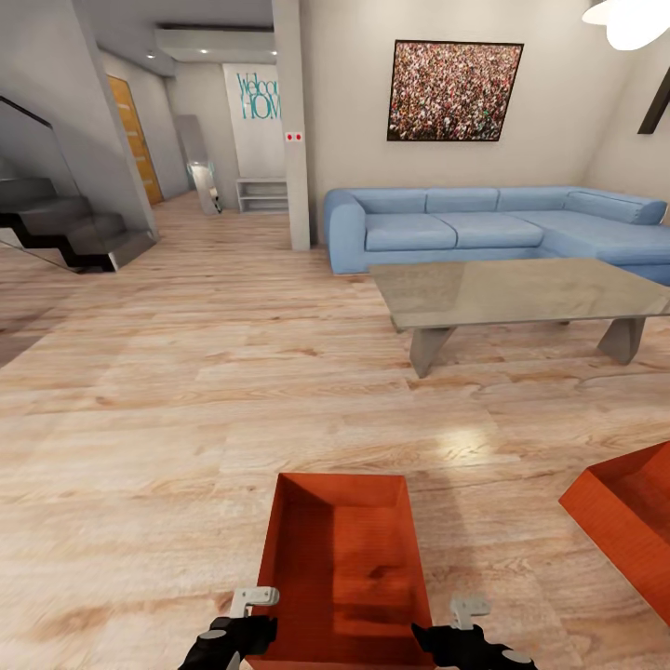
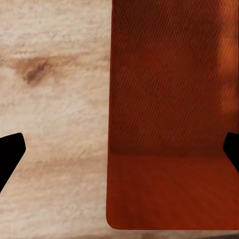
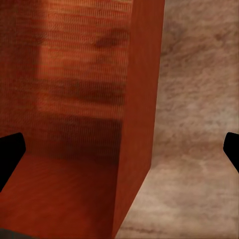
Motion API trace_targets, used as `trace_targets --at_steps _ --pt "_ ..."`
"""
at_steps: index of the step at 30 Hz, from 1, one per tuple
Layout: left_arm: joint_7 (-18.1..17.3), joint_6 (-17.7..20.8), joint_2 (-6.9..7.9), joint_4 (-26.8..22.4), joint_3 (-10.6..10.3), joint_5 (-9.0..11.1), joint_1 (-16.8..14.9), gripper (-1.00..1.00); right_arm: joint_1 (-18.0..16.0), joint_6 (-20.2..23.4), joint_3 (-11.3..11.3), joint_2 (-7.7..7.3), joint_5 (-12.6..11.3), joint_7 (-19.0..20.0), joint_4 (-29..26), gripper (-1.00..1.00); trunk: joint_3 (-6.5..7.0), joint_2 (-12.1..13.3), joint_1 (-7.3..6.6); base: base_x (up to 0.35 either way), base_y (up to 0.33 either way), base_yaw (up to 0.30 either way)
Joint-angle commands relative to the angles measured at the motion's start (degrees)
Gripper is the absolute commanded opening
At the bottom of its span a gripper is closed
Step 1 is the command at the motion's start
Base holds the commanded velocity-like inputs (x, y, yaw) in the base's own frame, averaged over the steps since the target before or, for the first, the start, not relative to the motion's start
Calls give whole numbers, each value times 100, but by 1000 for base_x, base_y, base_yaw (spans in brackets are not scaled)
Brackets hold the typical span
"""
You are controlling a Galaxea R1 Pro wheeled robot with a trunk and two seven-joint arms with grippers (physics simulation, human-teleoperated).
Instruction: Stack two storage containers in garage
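Living room, seen from the head camera. Near storage container (image 1: 340, 568), orange-red and open-topped, resting on the light wood plank floor (image 1: 167, 400) at 6 o'clock, directly ahead of the robot. Second storage container (image 1: 628, 521), same colour, partly cut off at 4 o'clock, well apart from the first.

Left hand (image 1: 251, 614) at 7 o'clock beside the near container's left wall; right hand (image 1: 456, 625) at 5 o'clock beside its right wall. Both spread wide, holding nothing. Left wrist view: dark fingertips (image 2: 11, 152) far apart, container wall (image 2: 169, 124) and floor between them. Right wrist view: fingertips (image 3: 10, 152) likewise far apart, straddling the right wall (image 3: 139, 109), one inside the bin and one outside.

Step in hand, as judged: gripping the near container for a two-handed lift. Best done by lowering each hand evenly over its wall, closing both at matching height, then lifting level to avoid tilting.

Further off: grey low table (image 1: 521, 293) at 1 o'clock, top bare and glossy. Blue corner sofa (image 1: 484, 228) behind it, framed picture (image 1: 454, 90) above on a beige wall. Dark staircase (image 1: 65, 228) at 10 o'clock, hallway with an orange-brown door (image 1: 135, 140) at 11 o'clock.
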Motion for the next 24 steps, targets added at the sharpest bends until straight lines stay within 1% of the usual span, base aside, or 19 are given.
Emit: trace_targets --at_steps 1,14,22,24 --pt "40 32 3 -10 -27 22 -1 100 -2 8 -38 2 -11 40 1 100 -5 -2 -1 0 0 0" --pt "40 32 0 -9 -27 22 -1 100 -2 1 -38 14 -19 37 11 100 -5 -2 -1 0 0 0" --pt "40 32 -1 -9 -27 15 -1 100 -2 0 -38 27 -15 48 11 100 -148 -323 175 0 0 0" --pt "40 32 2 -10 -27 15 0 100 -2 0 -38 28 -15 49 11 100 -148 -323 175 0 0 0"
